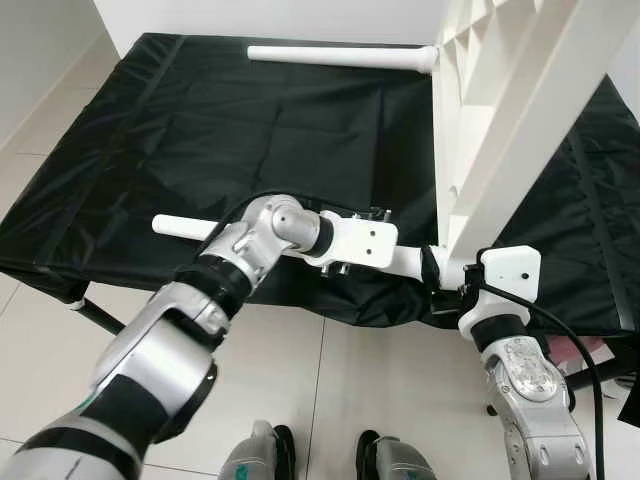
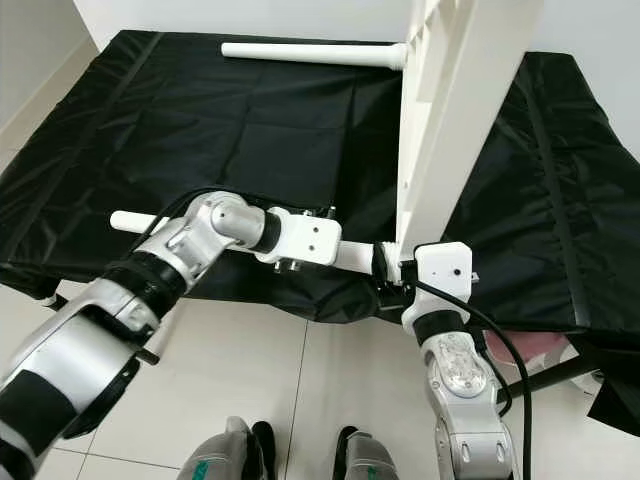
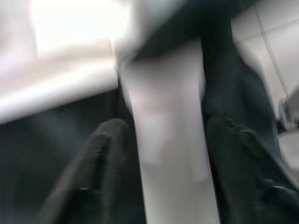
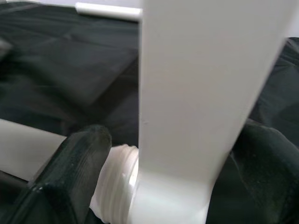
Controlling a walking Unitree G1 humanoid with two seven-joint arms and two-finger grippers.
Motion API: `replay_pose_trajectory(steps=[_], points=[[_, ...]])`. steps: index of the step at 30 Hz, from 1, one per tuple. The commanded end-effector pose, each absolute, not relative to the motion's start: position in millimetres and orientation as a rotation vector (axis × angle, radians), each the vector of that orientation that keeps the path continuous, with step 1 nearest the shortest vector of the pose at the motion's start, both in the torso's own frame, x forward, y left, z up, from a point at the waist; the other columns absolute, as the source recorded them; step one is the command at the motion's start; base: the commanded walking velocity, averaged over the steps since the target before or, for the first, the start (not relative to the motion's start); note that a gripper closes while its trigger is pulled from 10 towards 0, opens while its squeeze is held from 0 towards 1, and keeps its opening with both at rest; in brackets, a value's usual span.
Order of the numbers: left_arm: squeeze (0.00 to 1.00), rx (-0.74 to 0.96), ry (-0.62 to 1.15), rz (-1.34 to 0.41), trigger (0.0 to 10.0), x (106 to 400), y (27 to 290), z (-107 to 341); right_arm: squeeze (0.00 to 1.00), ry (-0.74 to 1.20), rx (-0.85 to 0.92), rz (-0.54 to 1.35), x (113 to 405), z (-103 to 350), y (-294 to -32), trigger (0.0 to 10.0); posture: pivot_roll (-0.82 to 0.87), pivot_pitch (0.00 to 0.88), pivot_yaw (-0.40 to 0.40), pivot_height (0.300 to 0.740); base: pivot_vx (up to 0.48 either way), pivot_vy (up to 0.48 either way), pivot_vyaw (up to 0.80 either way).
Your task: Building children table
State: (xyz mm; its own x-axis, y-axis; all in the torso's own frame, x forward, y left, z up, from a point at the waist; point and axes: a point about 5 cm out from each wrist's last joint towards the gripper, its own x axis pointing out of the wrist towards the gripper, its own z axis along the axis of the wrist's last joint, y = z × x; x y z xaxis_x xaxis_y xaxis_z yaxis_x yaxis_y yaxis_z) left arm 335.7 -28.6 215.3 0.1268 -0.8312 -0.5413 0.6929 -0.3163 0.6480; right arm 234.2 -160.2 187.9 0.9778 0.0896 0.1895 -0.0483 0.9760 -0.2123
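Note:
The white children's table top (image 1: pixel 520 110) stands on its edge over the black cloth. A far leg (image 1: pixel 340 57) sticks out of it to the left. The near leg (image 1: pixel 180 226) lies level, and its threaded end (image 4: pixel 119 182) meets the top's lower corner. My left gripper (image 3: pixel 163 126) is shut on this near leg, with a black finger (image 3: pixel 100 154) on each side, close to the table top. My right gripper (image 1: pixel 450 292) is open around the table top's lower edge, the white panel (image 4: pixel 201 93) between its fingers (image 4: pixel 84 149).
A black cloth (image 1: pixel 200 130) covers the low work surface, whose front edge hangs just behind my arms. Pale floor tiles (image 1: pixel 330 400) lie below, with my feet (image 1: pixel 270 450) on them. A cable (image 1: pixel 580 350) loops off my right wrist. Something pink (image 1: pixel 572 350) sits under the cloth at the right.

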Motion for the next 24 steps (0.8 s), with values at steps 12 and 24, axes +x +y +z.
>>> replay_pose_trajectory(steps=[12,24], points=[[0.00,0.832,-0.457,-1.228,10.0,344.9,-24.6,245.8,0.00,-0.208,-0.235,0.052,243.1,190.5,-160.2,10.0,-0.15,0.172,0.093,0.740,0.000,0.000,0.00],[0.00,0.741,-0.440,-1.019,10.0,335.0,77.7,268.7,0.00,-0.167,-0.210,-0.045,267.5,183.2,-159.2,10.0,-0.09,0.169,0.068,0.740,0.000,0.000,0.00]])
